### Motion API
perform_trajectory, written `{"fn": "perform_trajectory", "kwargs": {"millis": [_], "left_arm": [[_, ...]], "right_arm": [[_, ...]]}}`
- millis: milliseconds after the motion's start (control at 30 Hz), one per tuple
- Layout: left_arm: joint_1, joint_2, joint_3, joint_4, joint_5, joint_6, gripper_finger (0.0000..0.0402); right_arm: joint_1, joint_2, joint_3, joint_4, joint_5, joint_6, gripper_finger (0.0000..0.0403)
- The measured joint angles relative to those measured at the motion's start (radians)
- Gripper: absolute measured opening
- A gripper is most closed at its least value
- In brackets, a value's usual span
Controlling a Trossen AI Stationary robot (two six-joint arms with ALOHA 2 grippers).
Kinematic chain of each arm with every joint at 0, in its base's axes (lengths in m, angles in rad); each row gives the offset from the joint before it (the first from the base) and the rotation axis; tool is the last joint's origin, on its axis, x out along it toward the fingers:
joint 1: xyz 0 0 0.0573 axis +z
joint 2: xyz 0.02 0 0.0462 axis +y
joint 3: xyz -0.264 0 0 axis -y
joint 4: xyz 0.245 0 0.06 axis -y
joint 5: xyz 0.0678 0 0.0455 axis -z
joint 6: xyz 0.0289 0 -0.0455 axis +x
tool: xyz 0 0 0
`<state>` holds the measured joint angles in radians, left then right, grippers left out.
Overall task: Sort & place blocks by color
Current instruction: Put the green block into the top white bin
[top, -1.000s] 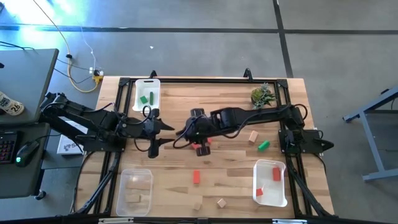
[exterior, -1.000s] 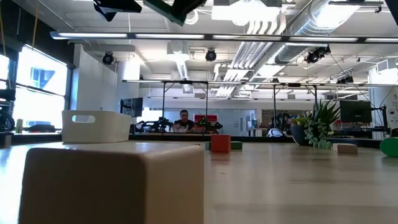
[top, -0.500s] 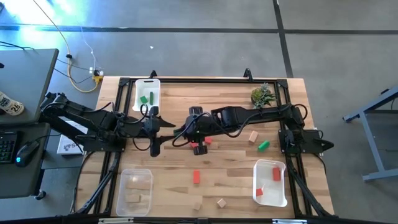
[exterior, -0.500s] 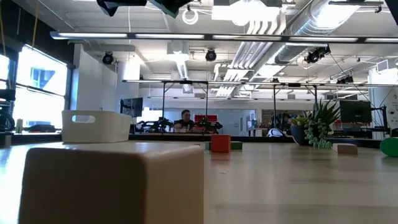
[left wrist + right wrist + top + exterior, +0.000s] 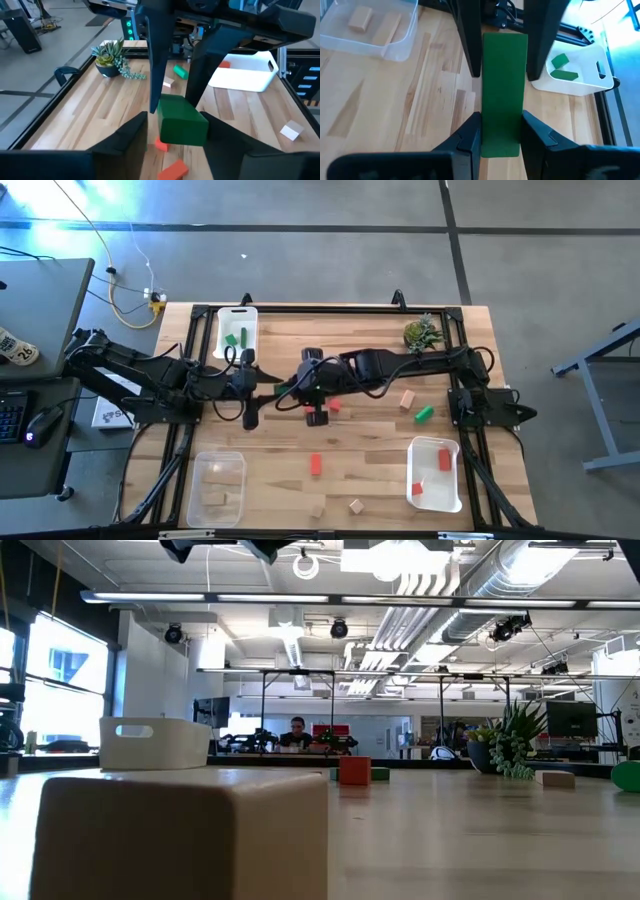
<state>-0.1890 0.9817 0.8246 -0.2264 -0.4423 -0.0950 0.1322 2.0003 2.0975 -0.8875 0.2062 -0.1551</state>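
Two grippers mid-table | right gripper (image 5: 501, 131) clamps green block (image 5: 503, 90) | left gripper (image 5: 176, 131) straddles it, unclosed

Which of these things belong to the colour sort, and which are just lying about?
Job: green wooden bar in right gripper; red wooden block; tan wooden cube; white plastic tray.
Clutter: small green potted plant; computer mouse.

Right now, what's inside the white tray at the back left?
The white tray holds two green blocks. Its near wall hides the floor from the low view, but overhead nothing else shows inside. Above mid-table, the right gripper grips a green bar, and the left gripper closes on it.
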Motion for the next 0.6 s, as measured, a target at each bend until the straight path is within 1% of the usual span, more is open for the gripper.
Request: {"fn": "perform_trajectory", "kwargs": {"millis": [133, 233, 467, 600], "left_arm": [[0.000, 0.000, 0.000, -0.001, 0.000, 0.040, 0.0102], [0.000, 0.000, 0.000, -0.002, -0.003, 0.064, 0.0079], [0.000, 0.000, 0.000, -0.001, 0.000, 0.062, 0.0084], [0.000, 0.000, 0.000, -0.001, 0.002, 0.065, 0.0087]], "right_arm": [[-0.002, 0.000, 0.000, -0.001, -0.009, 0.001, 0.0078], [-0.002, 0.000, 0.000, -0.003, -0.015, 0.006, 0.0078], [-0.002, 0.000, 0.000, -0.005, -0.019, 0.024, 0.0080], [-0.002, 0.000, 0.000, -0.005, -0.014, 0.023, 0.0103]]}}
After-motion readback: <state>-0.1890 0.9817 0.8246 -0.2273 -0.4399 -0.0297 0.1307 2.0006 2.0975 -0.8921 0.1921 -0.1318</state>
